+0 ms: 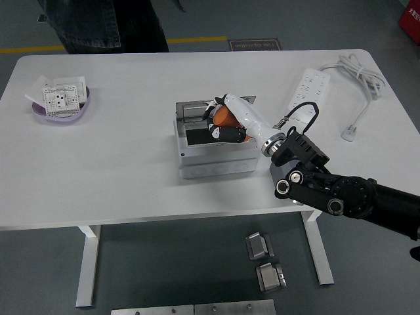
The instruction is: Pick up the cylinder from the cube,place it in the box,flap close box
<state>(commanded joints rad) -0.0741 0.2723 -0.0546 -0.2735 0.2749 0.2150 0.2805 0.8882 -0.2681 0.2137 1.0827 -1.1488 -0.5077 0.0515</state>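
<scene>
The orange cylinder (226,118) is held in my right hand (223,123), whose white and black fingers are curled around it. The hand hovers over the dark opening of the grey box (213,161), which sits mid-table with its lid (194,107) raised at the back. The grey cube (278,178) is mostly hidden behind my black right forearm (328,190). My left arm does not show.
A purple bowl (39,113) with a white socket plate stands at the far left. A white power strip (307,92) with its cable (357,75) lies at the back right. A person in dark clothes (98,23) stands at the far side, upper left.
</scene>
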